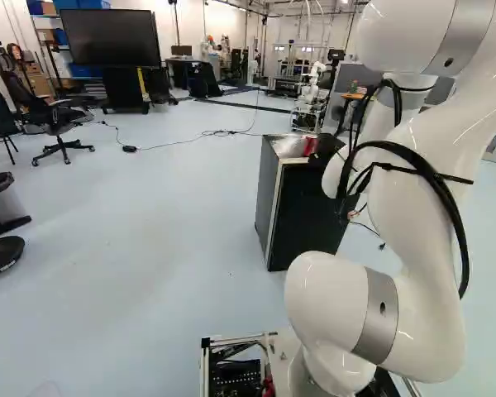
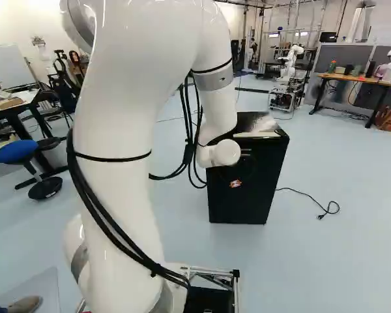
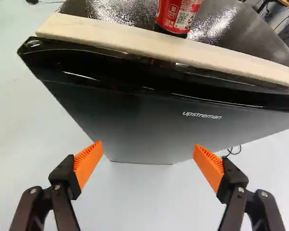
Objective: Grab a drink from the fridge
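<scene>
Two orange-padded fingers (image 3: 88, 163) spread wide; one black fridge (image 3: 144, 125) at twelve o'clock; one red can (image 3: 177, 15) standing on top.

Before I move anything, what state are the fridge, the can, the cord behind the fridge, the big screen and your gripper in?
Fridge: door looks closed.
Can: upright on the fridge; top out of view, so opened or not, can't tell.
Cord: on the floor, end loose.
Screen: dark.
Gripper: open, nothing between its fingers.
</scene>
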Tool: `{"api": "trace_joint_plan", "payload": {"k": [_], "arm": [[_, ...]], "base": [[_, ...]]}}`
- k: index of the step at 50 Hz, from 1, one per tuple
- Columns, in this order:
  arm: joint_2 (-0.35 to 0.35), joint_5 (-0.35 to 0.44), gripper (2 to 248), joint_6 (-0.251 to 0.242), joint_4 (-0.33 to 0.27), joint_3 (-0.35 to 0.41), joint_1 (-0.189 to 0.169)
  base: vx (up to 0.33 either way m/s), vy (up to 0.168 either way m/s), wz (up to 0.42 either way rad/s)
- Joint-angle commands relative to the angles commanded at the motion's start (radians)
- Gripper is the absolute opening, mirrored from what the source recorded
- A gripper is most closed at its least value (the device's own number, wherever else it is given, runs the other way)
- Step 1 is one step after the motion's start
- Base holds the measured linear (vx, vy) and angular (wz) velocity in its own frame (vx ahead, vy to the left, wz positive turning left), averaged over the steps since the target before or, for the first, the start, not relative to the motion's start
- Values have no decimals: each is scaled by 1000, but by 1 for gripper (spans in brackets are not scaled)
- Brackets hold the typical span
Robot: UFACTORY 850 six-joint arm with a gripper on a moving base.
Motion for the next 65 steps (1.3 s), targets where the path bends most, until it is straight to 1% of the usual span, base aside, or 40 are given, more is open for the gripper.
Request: {"api": "trace_joint_plan", "payload": {"k": [25,65], "arm": [[-14,0,247,0,0,-18,14],[-53,0,247,0,0,-71,44]], "base": [[0,0,0],[0,0,0]]}}
